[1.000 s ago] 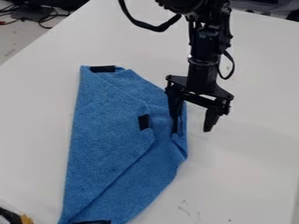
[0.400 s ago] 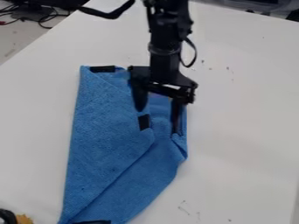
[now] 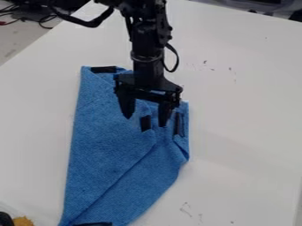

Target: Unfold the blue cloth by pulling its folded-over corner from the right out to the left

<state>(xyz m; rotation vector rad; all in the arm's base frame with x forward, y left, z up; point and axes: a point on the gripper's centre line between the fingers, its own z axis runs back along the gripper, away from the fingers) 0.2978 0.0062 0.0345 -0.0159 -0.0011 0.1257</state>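
Observation:
The black gripper (image 3: 145, 121) hangs over the upper part of a blue cloth (image 3: 112, 150), its two fingers spread with nothing held between them. A black patch (image 3: 145, 123) on the cloth's folded flap lies between and just below the fingertips. Another black patch (image 3: 179, 123) sits by the cloth's right edge, right of the right finger. More black patches mark the top corner (image 3: 103, 69) and the bottom edge (image 3: 93, 224). The cloth lies folded, with a diagonal edge running down to the lower left. Whether the fingertips touch it, I cannot tell.
The cloth lies on a white table (image 3: 247, 132) with small dark marks at the right and near the bottom. A yellow and black object (image 3: 22, 221) shows at the lower left corner. Cables (image 3: 44, 20) lie beyond the table at the upper left.
The gripper has moved left, from the cloth's right edge to over its upper middle, with its fingers spread throughout. The cloth looks unmoved. The object at the lower left has shifted slightly.

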